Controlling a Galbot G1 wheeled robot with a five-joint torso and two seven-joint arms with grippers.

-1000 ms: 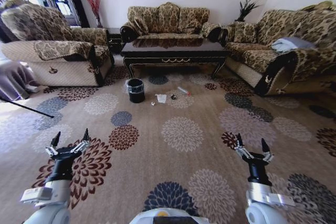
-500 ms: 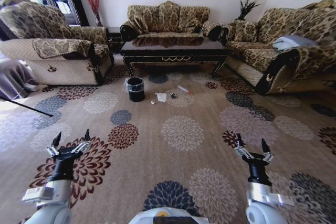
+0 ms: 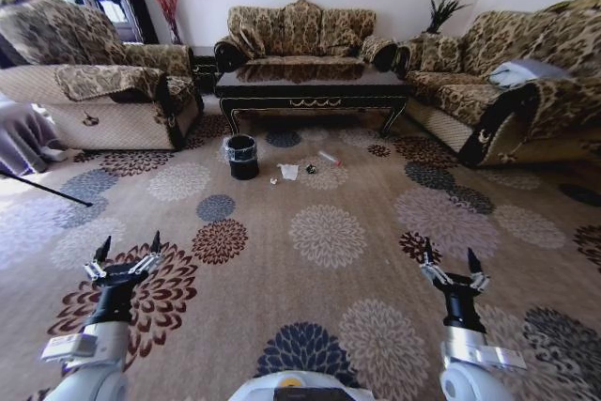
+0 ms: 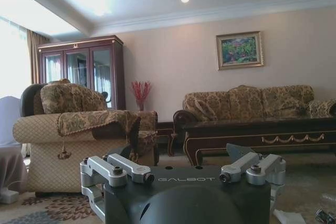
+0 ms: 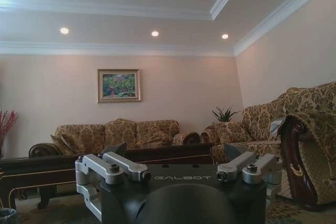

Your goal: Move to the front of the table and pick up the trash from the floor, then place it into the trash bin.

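Note:
The long dark table (image 3: pixel 310 89) with gold trim stands ahead, in front of the far sofa. On the carpet before it sits the black trash bin (image 3: pixel 242 158) with its clear liner. To the bin's right lies the trash: a white napkin (image 3: pixel 289 173), a clear bottle (image 3: pixel 329 159) with a red cap, and small wrappers (image 3: pixel 310 169). My left gripper (image 3: pixel 127 250) and right gripper (image 3: pixel 449 261) are both open and hold nothing. They hover low over the carpet, well short of the litter. The left wrist view shows the table (image 4: pixel 273 129) and the napkin (image 4: pixel 286 216).
Patterned armchairs and sofas ring the space: one on the left (image 3: pixel 94 91), one behind the table (image 3: pixel 299 33), one on the right (image 3: pixel 507 91). A thin dark rod (image 3: pixel 42 190) lies on the floor at left. Open flowered carpet (image 3: pixel 324 237) stretches between me and the litter.
The whole head view has shifted slightly, so the camera has moved relative to the room. Both grippers keep the same open pose.

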